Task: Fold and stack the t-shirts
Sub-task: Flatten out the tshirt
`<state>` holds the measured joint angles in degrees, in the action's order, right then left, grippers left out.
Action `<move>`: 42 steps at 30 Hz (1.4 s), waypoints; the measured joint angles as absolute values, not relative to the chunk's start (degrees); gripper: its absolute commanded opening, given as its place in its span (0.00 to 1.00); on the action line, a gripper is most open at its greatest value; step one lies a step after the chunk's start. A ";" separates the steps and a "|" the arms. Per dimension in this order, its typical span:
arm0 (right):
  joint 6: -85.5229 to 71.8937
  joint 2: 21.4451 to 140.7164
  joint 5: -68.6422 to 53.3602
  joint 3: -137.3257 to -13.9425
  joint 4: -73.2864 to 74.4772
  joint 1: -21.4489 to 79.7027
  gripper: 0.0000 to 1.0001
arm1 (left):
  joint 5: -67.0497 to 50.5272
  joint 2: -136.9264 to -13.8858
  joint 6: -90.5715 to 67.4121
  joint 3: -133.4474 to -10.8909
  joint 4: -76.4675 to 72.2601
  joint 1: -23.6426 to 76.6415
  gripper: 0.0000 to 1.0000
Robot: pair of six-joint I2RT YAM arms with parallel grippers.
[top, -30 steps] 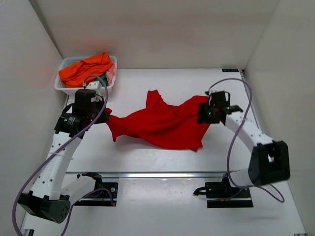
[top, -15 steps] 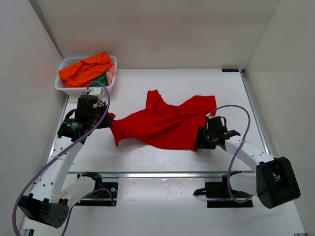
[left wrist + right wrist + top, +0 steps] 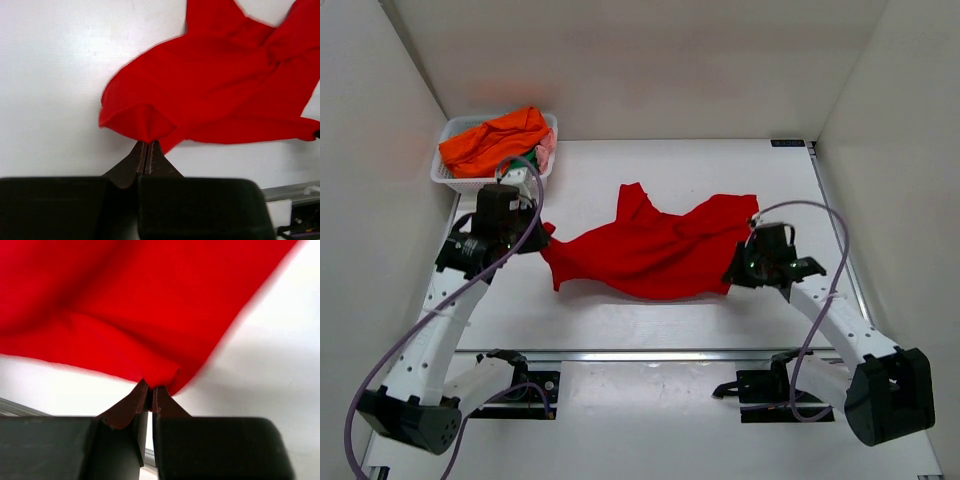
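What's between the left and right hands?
Only the red shirt, rumpled. The left hand pinches its left corner and the right hand its right corner. The top view shows this.

- From above, my left claw point(image 3: 541, 239) is hiding beneath its own wrist housing, so its fingertips are not showing there.
- My right claw point(image 3: 732, 277) is sitting tucked under its dark body in that same view.
- The red t-shirt point(image 3: 215, 90) is running off the top and right edges of the left wrist view.
- In the right wrist view it is blurring and spilling past the top and left edges.
- The bit of cloth each claw is pinching is disappearing between the closed fingers.
- The green t-shirt point(image 3: 523, 159) and pink t-shirt point(image 3: 547, 150) are only peeking out from under the orange t-shirt point(image 3: 495, 140) in the basket point(image 3: 448, 180).
- My own blurred housings are blocking the lower desk point(image 3: 50, 75) in both wrist views.
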<state>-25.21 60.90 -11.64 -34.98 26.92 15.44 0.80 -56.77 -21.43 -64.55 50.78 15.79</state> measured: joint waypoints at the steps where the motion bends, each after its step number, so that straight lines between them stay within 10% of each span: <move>1: -24.99 60.47 -11.97 -38.22 28.53 14.55 0.01 | 0.78 -58.48 -21.39 -67.68 51.96 15.55 0.00; 13: -17.28 58.74 -15.84 -90.35 39.44 3.99 0.01 | 0.91 -68.99 -22.26 -114.26 49.84 14.74 0.00; 28: -14.48 60.84 -23.83 -98.87 41.76 -3.33 0.00 | -4.14 -68.73 -23.42 -116.22 46.02 14.44 0.00; 37: -11.77 83.59 -22.98 -94.41 38.39 -1.72 0.00 | -8.82 -101.06 -20.99 -120.22 48.77 11.97 0.00; 42: -11.35 97.73 -21.85 -112.62 40.45 -3.55 0.00 | -14.17 -113.56 -23.59 -133.25 46.19 7.38 0.00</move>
<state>-11.35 97.73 -21.85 -112.62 40.45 -3.55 -14.17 -113.56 -23.59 -133.25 46.19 7.38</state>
